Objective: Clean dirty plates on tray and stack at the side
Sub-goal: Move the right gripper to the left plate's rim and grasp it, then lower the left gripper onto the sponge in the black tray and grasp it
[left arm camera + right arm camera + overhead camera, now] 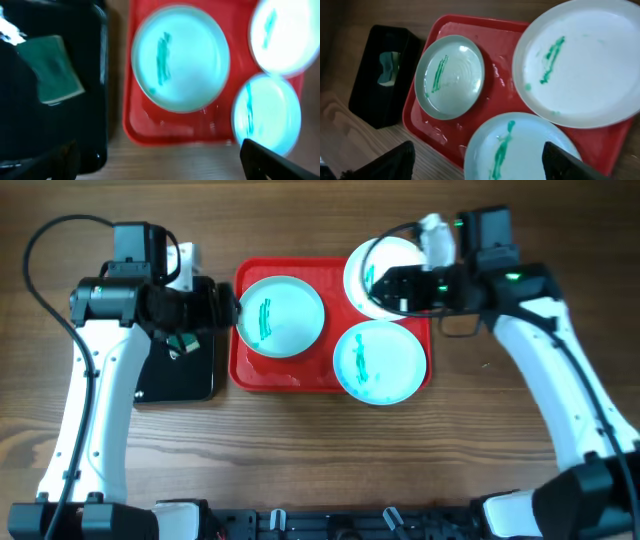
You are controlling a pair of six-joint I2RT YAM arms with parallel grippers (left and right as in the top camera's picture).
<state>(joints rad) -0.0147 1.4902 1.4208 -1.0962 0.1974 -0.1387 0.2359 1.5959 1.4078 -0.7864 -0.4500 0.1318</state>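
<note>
Observed: the tray (300, 380), red, lay toward the far edge of the bench (320, 460), roughly midway between its left and right edges. All three dirty plates were on it, none stacked. One turquoise plate (282, 315) sat flat in the tray's left half, inside the rim. The second turquoise plate (380, 362) lay at the tray's near right corner, its edge reaching out past the near rim. The white plate (580, 60) occupied the far right corner and overran the far rim there; whether it sat level I could not tell. These two right-side plates were touching or very nearly so. Each plate carried a green smear (438, 74) at centre, unwiped. The bare floor of the tray showed wet-looking glints. Just beside the tray, toward the left edge of the bench, a smaller black tray (190, 380) held a green sponge (50, 70). The left hand (157, 152) hovered about where the black tray met the red one, near the first turquoise plate, fingers spread wide with nothing between them. The right hand (479, 150) hung over the tray's far right corner, above the white plate as seen from overhead, likewise spread wide and holding nothing. Neither hand touched a plate.
</note>
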